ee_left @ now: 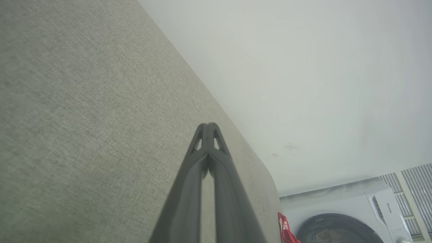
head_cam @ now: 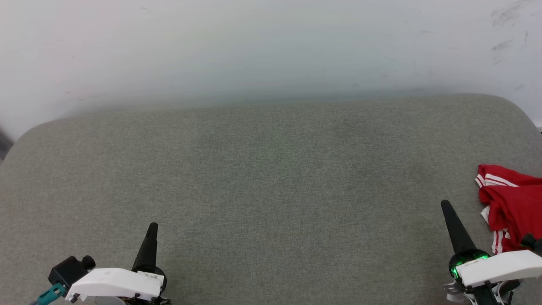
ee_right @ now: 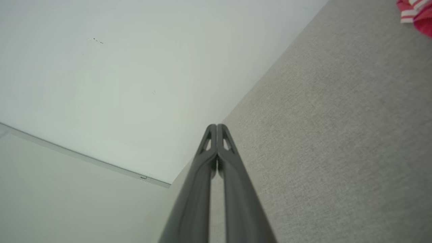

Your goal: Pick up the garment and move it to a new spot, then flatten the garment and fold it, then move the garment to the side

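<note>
The garment [head_cam: 512, 203] lies crumpled at the right edge of the grey fabric surface [head_cam: 271, 178]; it is red with red-and-white striped trim, and part of it runs out of the head view. A corner of the garment [ee_right: 416, 13] appears at the top right of the right wrist view, and a sliver of the garment [ee_left: 285, 229] at the bottom of the left wrist view. My right gripper [head_cam: 445, 205] is shut and empty, just left of the garment and apart from it. My left gripper [head_cam: 153, 226] is shut and empty at the lower left, far from the garment.
A pale wall [head_cam: 271, 51] rises behind the surface's rounded far edge. In the left wrist view a white washing machine [ee_left: 354, 222] with a dark round door stands beyond the surface's corner.
</note>
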